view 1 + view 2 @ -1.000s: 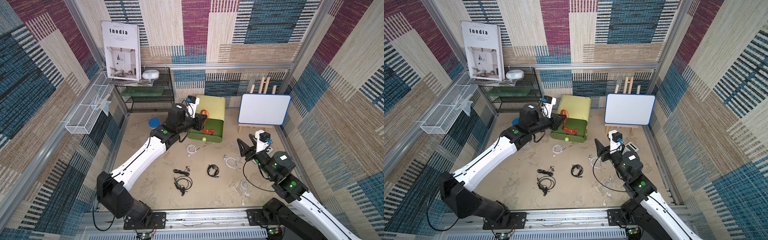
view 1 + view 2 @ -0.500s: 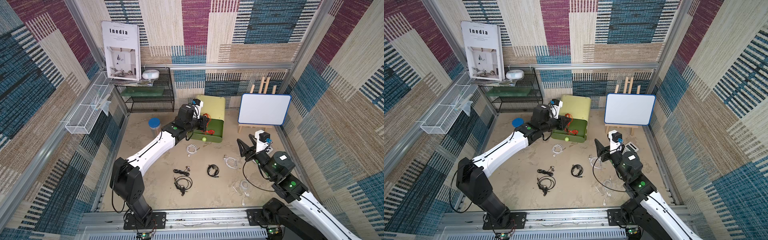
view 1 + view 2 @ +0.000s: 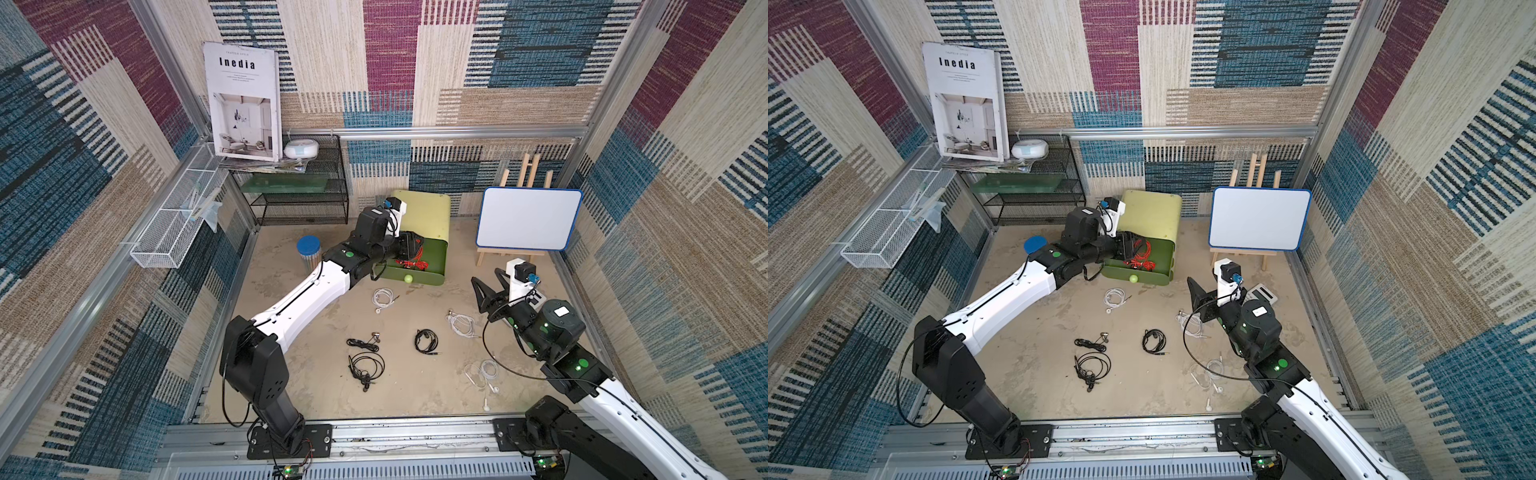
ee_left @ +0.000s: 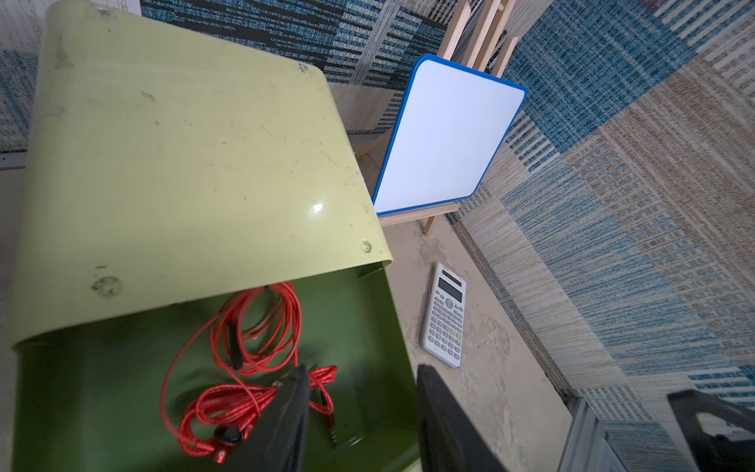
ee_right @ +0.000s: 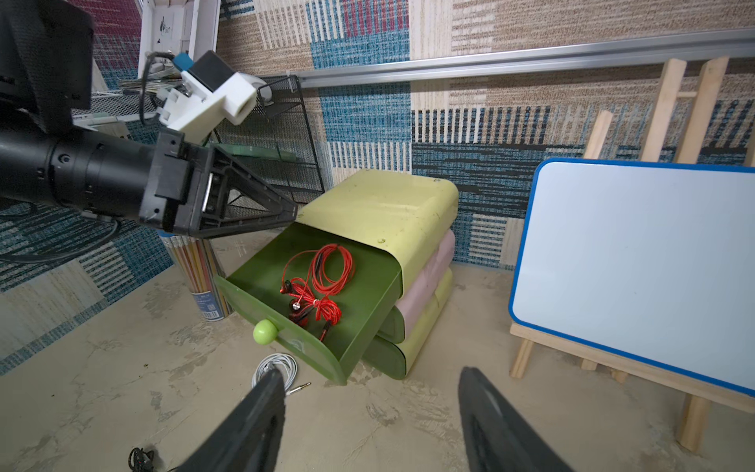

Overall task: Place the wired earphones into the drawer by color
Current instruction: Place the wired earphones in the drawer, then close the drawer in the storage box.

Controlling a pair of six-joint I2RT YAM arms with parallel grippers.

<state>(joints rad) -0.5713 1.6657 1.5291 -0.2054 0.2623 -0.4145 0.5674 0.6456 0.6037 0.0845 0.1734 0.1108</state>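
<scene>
The green drawer (image 3: 432,266) (image 5: 253,278) stands pulled out at the top of a small chest. Red wired earphones (image 4: 228,402) (image 5: 322,282) (image 3: 1140,259) lie inside it, a loose coil and a tighter bundle. My left gripper (image 4: 363,370) (image 3: 409,245) hangs open just over them with nothing between its fingers. On the floor lie white earphones (image 3: 382,297) (image 3: 461,324) (image 3: 482,372) and black earphones (image 3: 363,343) (image 3: 426,340) (image 3: 365,368). My right gripper (image 5: 371,372) (image 3: 485,277) is open and empty, above the floor right of the drawer.
A whiteboard on a wooden easel (image 3: 528,218) stands at the back right, with a calculator (image 4: 445,316) on the floor near it. A blue-lidded pencil jar (image 3: 309,251) stands left of the chest. A black wire shelf (image 3: 299,195) fills the back left.
My left gripper has reached over the drawer and gone from shut to open. The red cable now lies loose in the drawer below it. The right arm has not moved.
</scene>
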